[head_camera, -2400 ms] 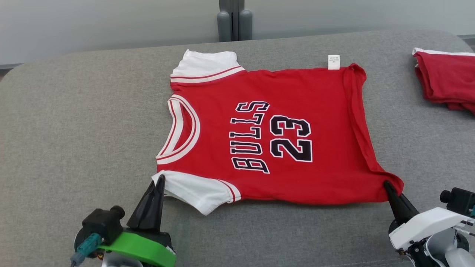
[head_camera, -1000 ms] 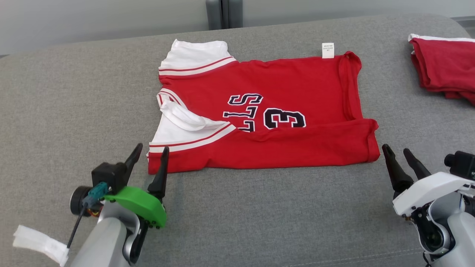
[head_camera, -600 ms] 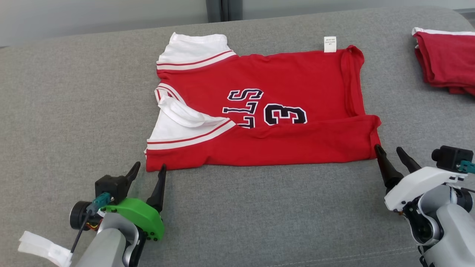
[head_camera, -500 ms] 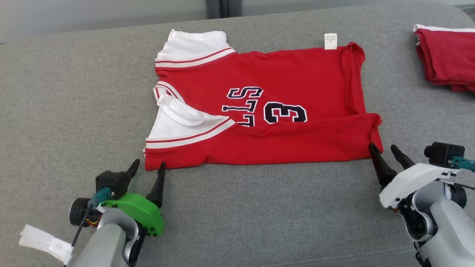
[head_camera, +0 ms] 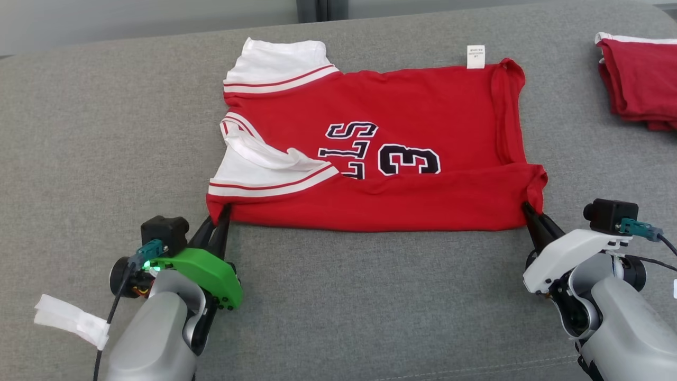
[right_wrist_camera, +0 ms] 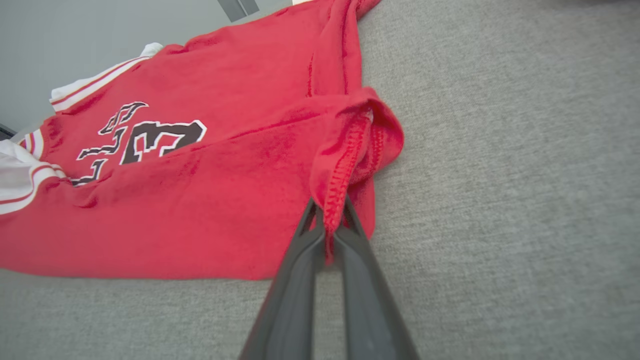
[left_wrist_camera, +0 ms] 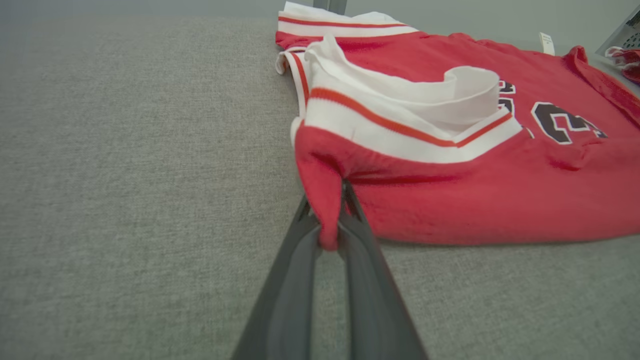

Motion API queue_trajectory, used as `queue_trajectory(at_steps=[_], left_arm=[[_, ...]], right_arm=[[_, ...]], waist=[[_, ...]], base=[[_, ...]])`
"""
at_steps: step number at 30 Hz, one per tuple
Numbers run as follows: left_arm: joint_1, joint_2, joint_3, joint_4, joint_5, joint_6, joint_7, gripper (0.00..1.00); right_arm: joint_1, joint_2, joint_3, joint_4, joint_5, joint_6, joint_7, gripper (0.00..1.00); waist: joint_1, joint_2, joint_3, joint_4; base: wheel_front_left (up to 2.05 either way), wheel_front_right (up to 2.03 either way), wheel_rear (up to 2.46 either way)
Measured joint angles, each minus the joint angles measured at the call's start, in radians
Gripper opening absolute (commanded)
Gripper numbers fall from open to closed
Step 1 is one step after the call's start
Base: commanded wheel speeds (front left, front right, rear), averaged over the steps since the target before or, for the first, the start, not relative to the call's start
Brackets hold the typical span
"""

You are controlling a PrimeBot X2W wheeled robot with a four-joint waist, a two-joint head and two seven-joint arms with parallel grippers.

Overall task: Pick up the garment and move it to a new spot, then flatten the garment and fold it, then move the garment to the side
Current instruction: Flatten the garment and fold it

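Left gripper (head_camera: 218,214), right gripper (head_camera: 527,210): newly tight on garment (head_camera: 402,100) corners.

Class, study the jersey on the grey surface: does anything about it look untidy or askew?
Yes. On the jersey, the folded-over white sleeve is bunched and curls up instead of lying flat, and the hem on the right is rolled over unevenly.

The folded-over lower band of the jersey (head_camera: 370,206) covered part of its black lettering (head_camera: 381,156). Print on the white tag (head_camera: 475,56) was too small to read. At upper right, the frame's right edge cut off a second red garment (head_camera: 640,79).
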Motion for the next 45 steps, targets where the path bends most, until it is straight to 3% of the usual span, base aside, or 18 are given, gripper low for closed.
queue_trajectory(at_steps=[6, 14, 23, 24, 25, 26, 34, 45], left_arm=[[0.092, 0.029, 0.048, -0.119, 0.004, -0.002, 0.0, 0.0], [0.309, 0.027, 0.098, -0.317, 0.037, 0.021, 0.0, 0.0], [0.46, 0.028, 0.104, -0.417, 0.041, 0.053, 0.001, 0.0], [0.462, 0.027, 0.104, -0.418, 0.039, 0.055, 0.003, 0.4], [0.463, 0.027, 0.103, -0.418, 0.039, 0.059, 0.005, 1.0], [0.463, 0.026, 0.102, -0.418, 0.039, 0.061, 0.004, 1.0], [0.427, 0.02, 0.118, -0.473, 0.056, 0.086, 0.004, 1.0], [0.392, 0.058, 0.199, -0.64, 0.136, 0.14, 0.0, 1.0]], right_arm=[[0.006, 0.009, 0.014, -0.005, 0.061, 0.0, -0.04, 0.0], [0.146, -0.016, 0.033, -0.137, 0.083, 0.0, -0.06, 0.0], [0.318, -0.014, -0.065, -0.291, 0.08, 0.0, 0.018, 0.0], [0.331, -0.005, -0.077, -0.299, 0.074, 0.0, 0.028, 0.0], [0.34, 0.003, -0.091, -0.305, 0.065, 0.0, 0.032, 0.82], [0.344, 0.01, -0.103, -0.309, 0.061, 0.0, 0.039, 1.0], [0.341, 0.034, -0.226, -0.402, -0.012, 0.0, 0.027, 1.0], [0.315, 0.07, -0.201, -0.53, -0.144, 0.0, -0.09, 1.0]], waist=[[0.0, 0.0, -0.04, 0.009], [0.0, 0.0, -0.097, 0.032], [-0.0001, 0.0, -0.127, 0.049], [0.0, 0.0, -0.128, 0.048], [0.0, 0.0, -0.129, 0.048], [0.0, 0.0, -0.13, 0.047], [0.0, 0.0, -0.147, 0.043], [0.0, 0.0, -0.18, 0.051]], base=[[0.0, 0.0, 0.0], [0.0, 0.0, 0.0], [0.0, 0.0, 0.0], [0.0, 0.0, 0.0], [0.0, 0.0, 0.0], [0.0, 0.0, 0.0], [0.0, 0.0, 0.0], [0.0, 0.0, 0.0]])
